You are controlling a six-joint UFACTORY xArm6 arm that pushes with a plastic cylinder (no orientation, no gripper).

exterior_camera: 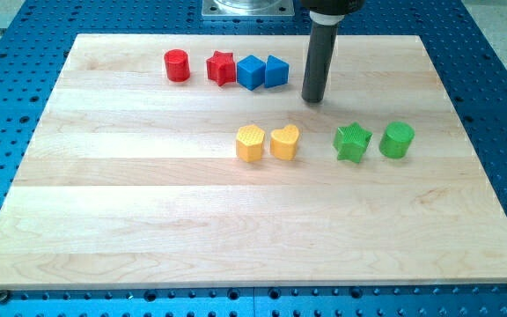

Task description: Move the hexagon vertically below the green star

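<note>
The yellow hexagon (250, 143) lies near the board's middle, just left of the yellow heart (284, 141). The green star (353, 142) lies further to the view's right, at about the same height as the hexagon. The green cylinder (397, 140) stands just right of the star. My tip (313, 99) rests on the board above and between the yellow heart and the green star, apart from both. It is right of the blue blocks.
Along the view's top stand a red cylinder (177, 66), a red star (222, 68), a blue cube and a blue triangular block, close together. The wooden board (148, 220) sits on a blue perforated table.
</note>
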